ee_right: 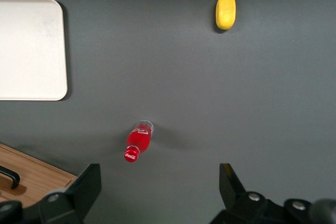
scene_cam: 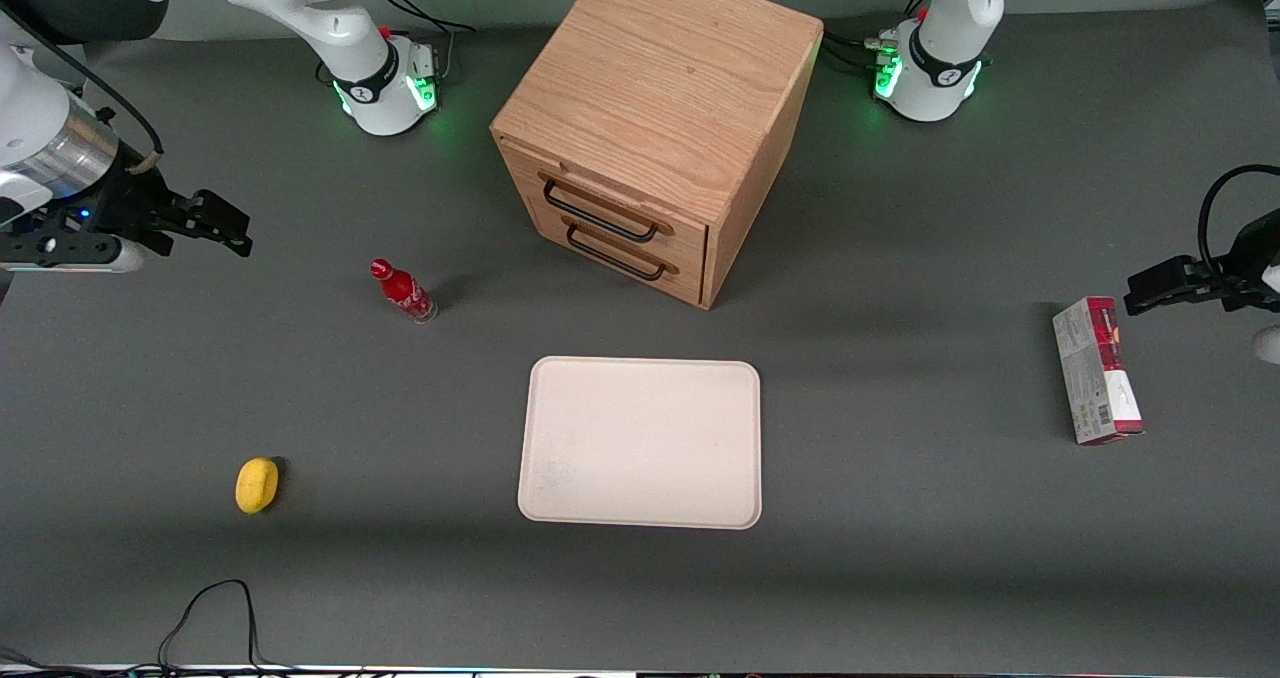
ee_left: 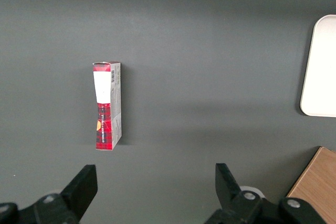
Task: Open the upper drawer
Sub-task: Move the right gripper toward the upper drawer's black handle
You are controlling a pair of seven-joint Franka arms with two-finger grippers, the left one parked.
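The wooden cabinet (scene_cam: pixel 655 118) stands on the table, its two drawer fronts facing the front camera at an angle. The upper drawer (scene_cam: pixel 607 205) is shut, with its thin black wire handle (scene_cam: pixel 598 212) above the lower drawer's handle (scene_cam: pixel 620 254). My gripper (scene_cam: pixel 228 226) is open and empty, held high above the table toward the working arm's end, well away from the cabinet. In the right wrist view its fingers (ee_right: pixel 86 184) stand wide apart, with a corner of the cabinet (ee_right: pixel 31 179) beside them.
A red bottle (scene_cam: pixel 402 291) stands between the gripper and the cabinet. A cream tray (scene_cam: pixel 642 442) lies nearer the camera than the cabinet. A yellow lemon (scene_cam: pixel 256 484) lies near the front. A red and grey box (scene_cam: pixel 1096 369) lies toward the parked arm's end.
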